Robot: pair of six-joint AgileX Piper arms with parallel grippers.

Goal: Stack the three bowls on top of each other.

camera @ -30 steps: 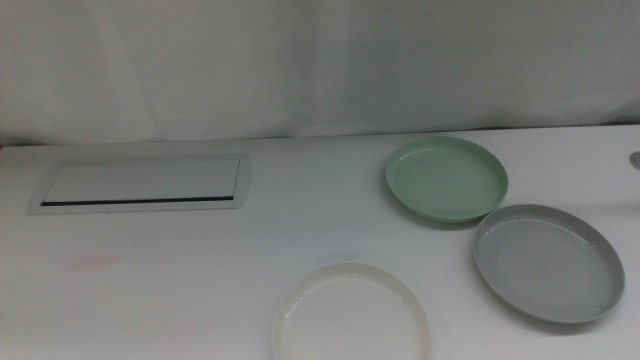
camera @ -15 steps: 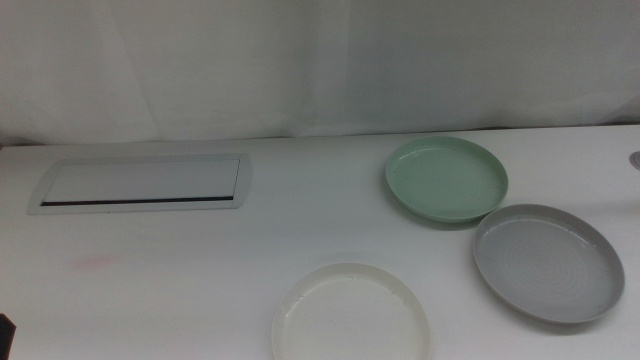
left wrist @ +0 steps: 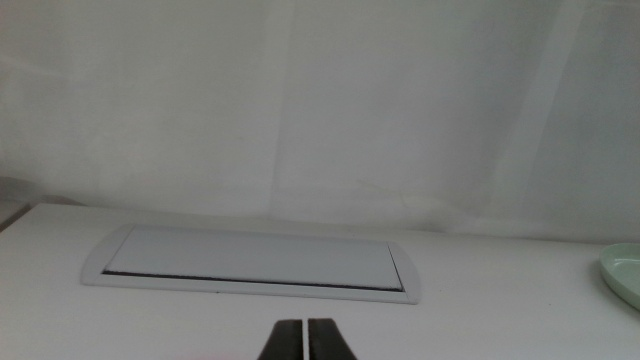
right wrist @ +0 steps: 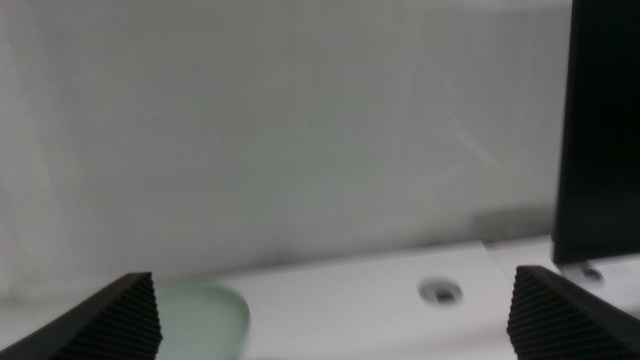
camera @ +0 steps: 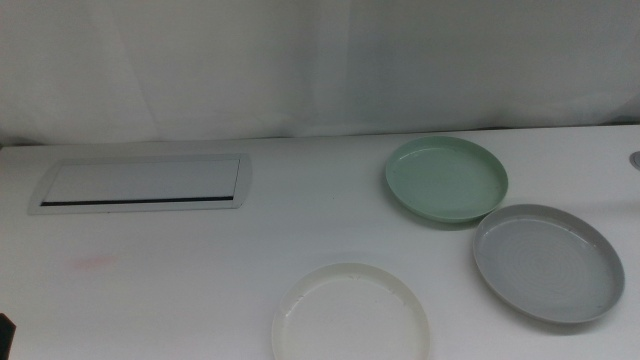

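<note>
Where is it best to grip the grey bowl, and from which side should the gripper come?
Probably the rim of the grey bowl on its right edge, approached from the right by the open right gripper. The bowl lies flat and shallow, and the green bowl crowds its far-left rim.

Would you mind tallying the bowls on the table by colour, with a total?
White bowl: 1
Grey bowl: 1
Mint green bowl: 1
Total: 3 bowls, all lying apart, none stacked.
</note>
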